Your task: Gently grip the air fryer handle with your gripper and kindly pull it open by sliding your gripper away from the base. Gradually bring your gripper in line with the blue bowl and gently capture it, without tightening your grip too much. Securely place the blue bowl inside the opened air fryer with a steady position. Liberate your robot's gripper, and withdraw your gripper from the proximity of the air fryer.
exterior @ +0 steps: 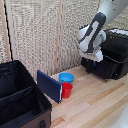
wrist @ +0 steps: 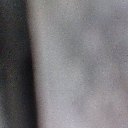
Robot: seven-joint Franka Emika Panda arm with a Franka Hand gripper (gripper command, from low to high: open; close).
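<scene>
The matte-black air fryer stands on the wooden table at the exterior view's right, against the slatted wall. My gripper hangs from the white arm right at the fryer's front left face; its dark fingers blend with the black body, so I cannot tell whether they are open or shut. The blue bowl sits on the table to the left of the fryer, just behind a red cup. The wrist view is only a grey and dark blur, with nothing recognisable.
A dark-blue flat panel stands on edge beside the red cup. An open black fabric suitcase fills the exterior view's lower left. The wooden table stretches in front of the fryer.
</scene>
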